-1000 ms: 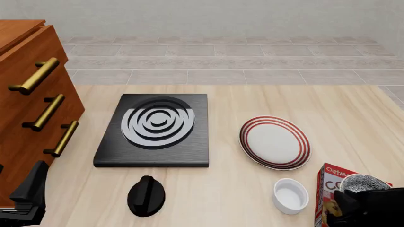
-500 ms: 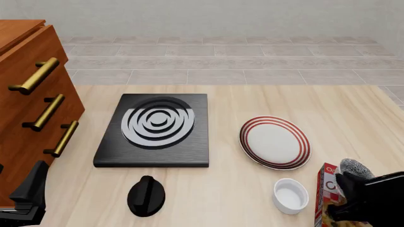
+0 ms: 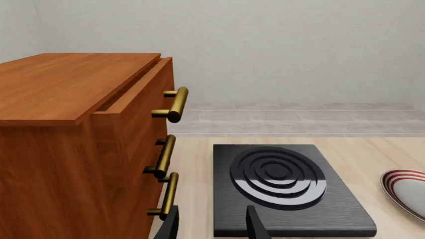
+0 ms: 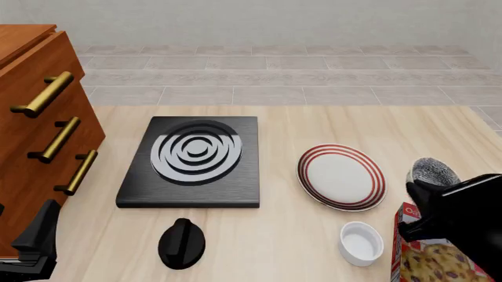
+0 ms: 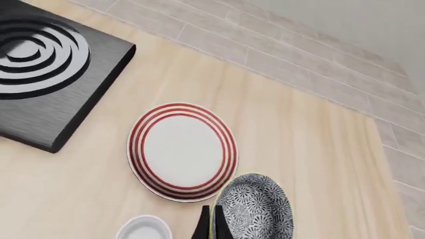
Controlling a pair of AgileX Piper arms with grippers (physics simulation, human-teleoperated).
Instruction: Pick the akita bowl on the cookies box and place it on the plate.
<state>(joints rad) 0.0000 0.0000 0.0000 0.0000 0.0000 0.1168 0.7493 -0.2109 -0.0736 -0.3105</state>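
In the front view the wooden drawer cabinet with brass handles [image 4: 39,117] fills the left edge, the black square stove with grey rings [image 4: 192,161] sits centre-left, and the round white plate with red rings [image 4: 341,177] lies to its right. The small speckled akita bowl [image 4: 434,171] sits at the right edge beside the plate, above the checked cookies box [image 4: 435,258] in the lower right corner. The plain white small bowl [image 4: 361,242] lies below the plate, and the black knob [image 4: 181,243] below the stove.

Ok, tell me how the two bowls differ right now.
The akita bowl has a dark speckled pattern inside; the white bowl is plain white. The akita bowl is lifted off the table in the right gripper, near the plate; the white bowl stands on the table, untouched. Both are small and round, much smaller than the plate.
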